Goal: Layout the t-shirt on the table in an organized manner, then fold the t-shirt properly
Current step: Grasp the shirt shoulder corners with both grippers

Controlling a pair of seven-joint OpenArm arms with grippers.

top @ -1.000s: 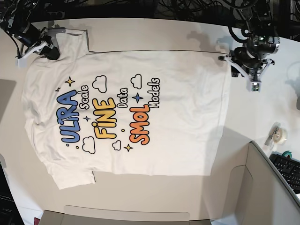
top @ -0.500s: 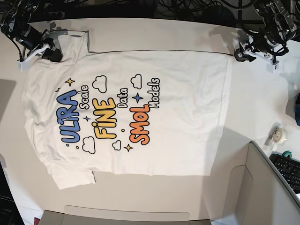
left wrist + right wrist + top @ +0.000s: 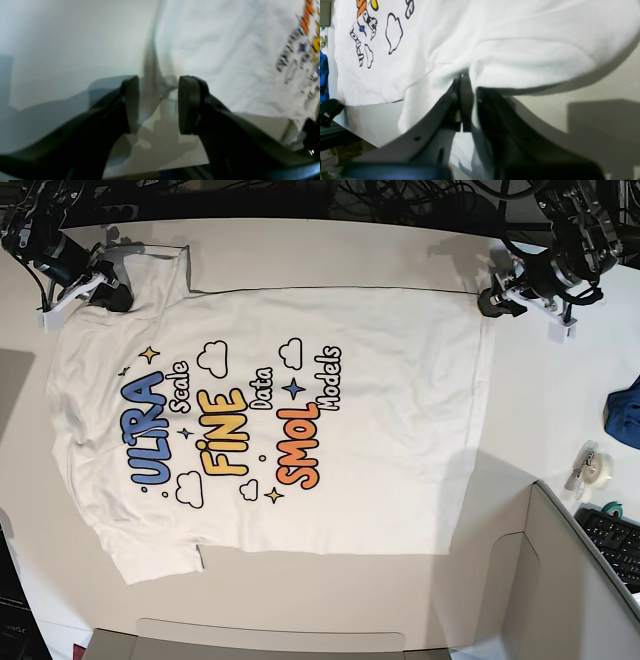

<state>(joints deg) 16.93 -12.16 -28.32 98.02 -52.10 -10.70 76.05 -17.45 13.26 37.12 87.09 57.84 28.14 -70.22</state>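
The t-shirt [image 3: 270, 420] is spread print-up on the surface [image 3: 330, 250]; no fold is made. It is pinched at upper left by the right gripper [image 3: 469, 86]; the left gripper [image 3: 158, 105] is released.

I count one white short-sleeved printed t-shirt [image 3: 270, 420] spread across one large off-white tabletop [image 3: 330, 250]. Two black grippers of mine: the left gripper [image 3: 487, 301] at upper right, the right gripper [image 3: 112, 296] at upper left. At the right edge: one dark blue cloth [image 3: 626, 412], one tape roll [image 3: 596, 469], one black keyboard [image 3: 615, 542].
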